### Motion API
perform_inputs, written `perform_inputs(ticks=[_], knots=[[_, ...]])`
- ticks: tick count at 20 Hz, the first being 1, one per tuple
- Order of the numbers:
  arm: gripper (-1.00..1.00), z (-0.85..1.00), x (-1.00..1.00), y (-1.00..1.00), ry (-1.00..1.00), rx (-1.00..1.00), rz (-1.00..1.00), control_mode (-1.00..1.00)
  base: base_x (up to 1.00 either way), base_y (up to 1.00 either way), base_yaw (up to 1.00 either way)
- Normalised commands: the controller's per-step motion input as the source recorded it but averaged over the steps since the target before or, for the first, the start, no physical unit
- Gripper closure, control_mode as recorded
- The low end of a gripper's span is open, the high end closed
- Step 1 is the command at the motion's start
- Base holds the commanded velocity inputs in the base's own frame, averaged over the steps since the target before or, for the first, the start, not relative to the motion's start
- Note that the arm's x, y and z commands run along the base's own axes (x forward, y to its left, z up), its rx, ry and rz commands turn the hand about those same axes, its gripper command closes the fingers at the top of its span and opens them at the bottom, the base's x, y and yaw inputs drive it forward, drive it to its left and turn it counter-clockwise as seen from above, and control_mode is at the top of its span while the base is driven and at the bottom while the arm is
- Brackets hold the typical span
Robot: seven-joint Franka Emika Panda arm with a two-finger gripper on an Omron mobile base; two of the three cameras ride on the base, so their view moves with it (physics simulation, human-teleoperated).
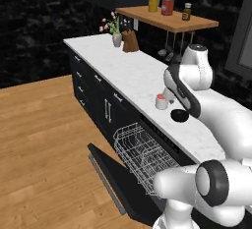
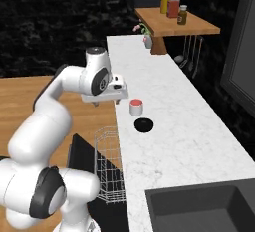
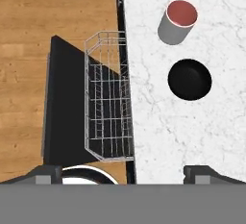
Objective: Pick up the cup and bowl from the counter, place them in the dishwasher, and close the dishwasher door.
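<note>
Your tool (image 2: 107, 101) hangs spread wide and empty, above the table (image 2: 174, 121) edge where it meets the open dishwasher (image 1: 162, 147). From the tool, the cup (image 2: 136, 107) lies just to the right, further in over the table, standing upright with its red mouth up. The bowl (image 2: 144, 124) sits just beside the cup on its near side, apart from it. The bowl looks the closer of the two, but the cup seems the natural first pick: shift right and drop over it. The rack (image 3: 109, 98) is pulled out below the table edge, over the lowered door (image 3: 65, 103).
</note>
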Motion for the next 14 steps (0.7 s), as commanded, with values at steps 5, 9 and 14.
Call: perform_inputs(ticks=[5, 9, 14], knots=[[-1.0, -0.7, 0.67, -0.2, -0.08, -0.15, 0.07, -1.0, 0.0, 0.0, 0.0], [-1.0, -0.69, 0.64, -0.21, -0.06, -0.13, 0.0, -1.0, 0.0, 0.0, 0.0], [-1.0, -0.55, 0.62, -0.34, -0.01, -0.07, 0.01, -1.0, 0.0, 0.0, 0.0]])
